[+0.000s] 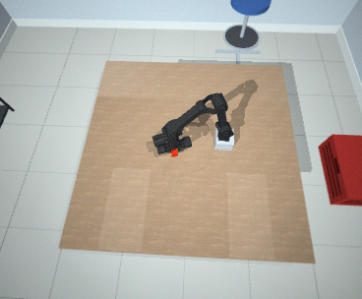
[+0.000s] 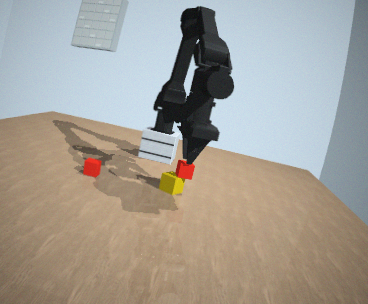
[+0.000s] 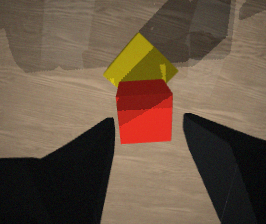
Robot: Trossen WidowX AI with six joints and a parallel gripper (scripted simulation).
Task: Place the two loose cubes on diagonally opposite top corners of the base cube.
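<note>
The yellow base cube (image 2: pixel 171 183) (image 3: pixel 135 52) sits on the wooden surface. One red cube (image 1: pixel 174 153) (image 2: pixel 185 170) (image 3: pixel 146 122) is at the yellow cube's upper corner and overlaps it in view; the contact below it is hidden. My gripper (image 2: pixel 188 161) (image 3: pixel 148 122) is open around this red cube, with a gap on each side in the wrist view. The other red cube (image 2: pixel 92 168) lies apart on the surface, left of the yellow cube in the exterior view. It does not show in the top view.
The white arm base (image 1: pixel 224 144) (image 2: pixel 158 146) stands behind the yellow cube in the exterior view. The wooden surface (image 1: pixel 189 211) (image 2: pixel 262 240) carries the arm's shadow. A red cabinet (image 1: pixel 358 169) and a blue stool (image 1: pixel 250 6) stand beyond its edges.
</note>
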